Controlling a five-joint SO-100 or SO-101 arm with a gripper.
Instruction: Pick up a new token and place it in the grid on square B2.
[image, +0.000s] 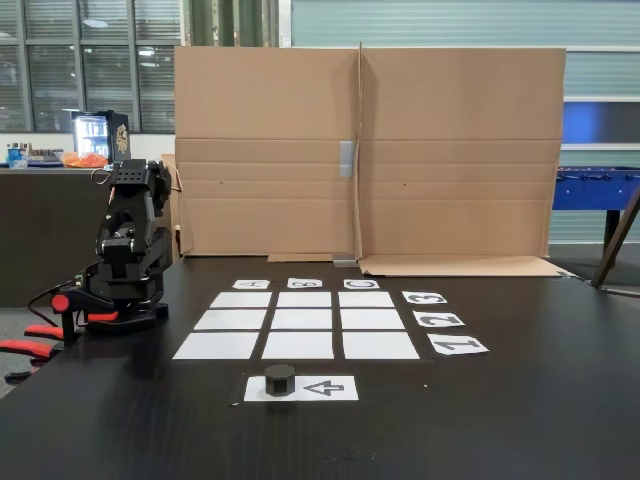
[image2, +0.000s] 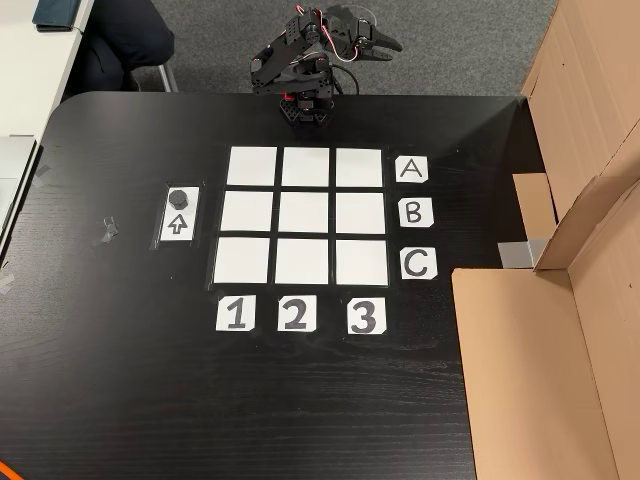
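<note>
Dark grey token (image: 280, 379) (image2: 180, 197) sits upright on arrow-printed sheet (image: 325, 388) (image2: 179, 224), beside arrow's tip, apart from grid (image: 298, 324) (image2: 301, 215). Square B2 (image: 304, 319) (image2: 304, 213) bare, all nine cells bare. Arm (image: 128, 250) (image2: 300, 70) folded at edge of black tabletop (image: 500, 420) (image2: 110, 380), well apart from token. Hand (image2: 385, 45) points off tabletop edge, holding nothing; fingers part open. Cardboard screen (image: 370, 150) stands behind grid.

Black matte worktop (image2: 120, 380) bearing a three-by-three grid of white paper rectangles (image2: 305, 215). In the view from above, lettered labels (image2: 415, 212) lie right of the grid, numbered labels (image2: 294, 315) below, a white arrow-printed sheet (image2: 178, 222) left, carrying a dark hexagonal token (image2: 180, 197); black arm base (image2: 303, 105) above.
</note>
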